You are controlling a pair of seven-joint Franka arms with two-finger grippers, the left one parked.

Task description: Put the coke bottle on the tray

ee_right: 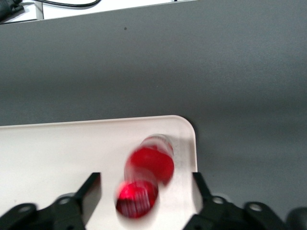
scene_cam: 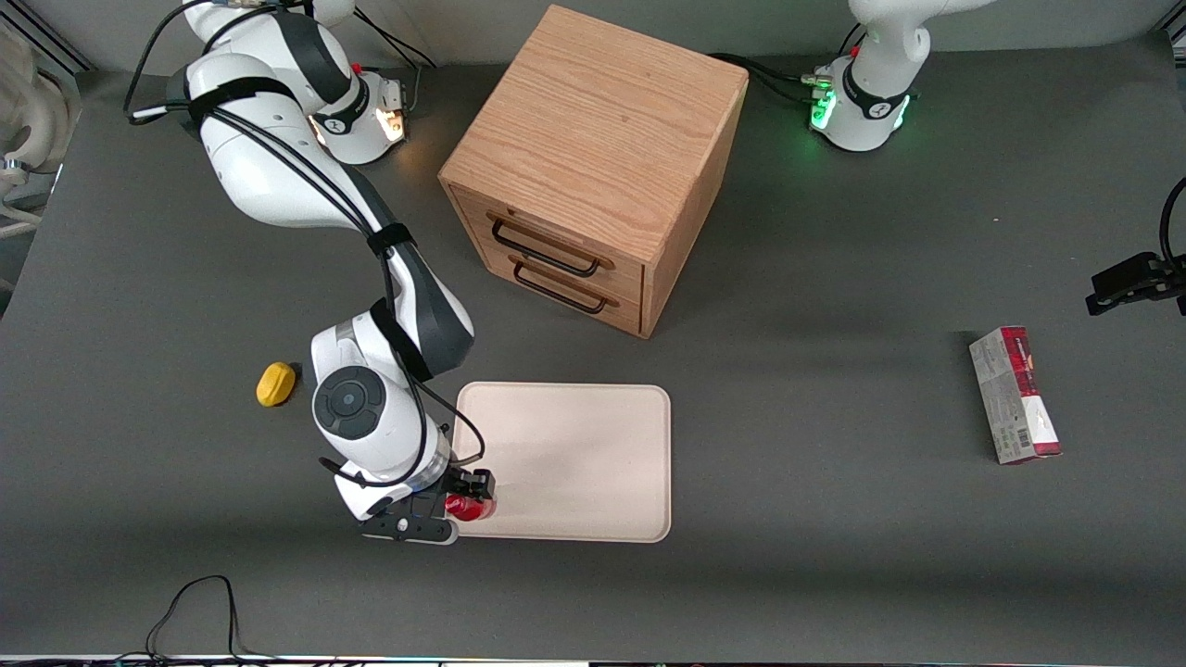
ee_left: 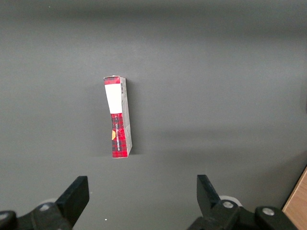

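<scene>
The coke bottle (scene_cam: 466, 506) is a small red bottle standing in the tray's corner nearest the front camera, at the working arm's end. In the right wrist view the bottle (ee_right: 146, 177) is seen cap-up and blurred, on the tray (ee_right: 57, 148) close to its rounded corner. My right gripper (scene_cam: 470, 493) is directly above the bottle. Its fingers (ee_right: 91, 187) stand wide apart on either side of the bottle with gaps to it, so the gripper (ee_right: 145, 184) is open. The pale cream-pink tray (scene_cam: 574, 454) lies flat in front of the drawers.
A wooden two-drawer cabinet (scene_cam: 593, 157) stands farther from the front camera than the tray. A yellow object (scene_cam: 275, 383) lies beside the working arm. A red-and-grey carton (scene_cam: 1015, 396) lies toward the parked arm's end, also in the left wrist view (ee_left: 118, 117).
</scene>
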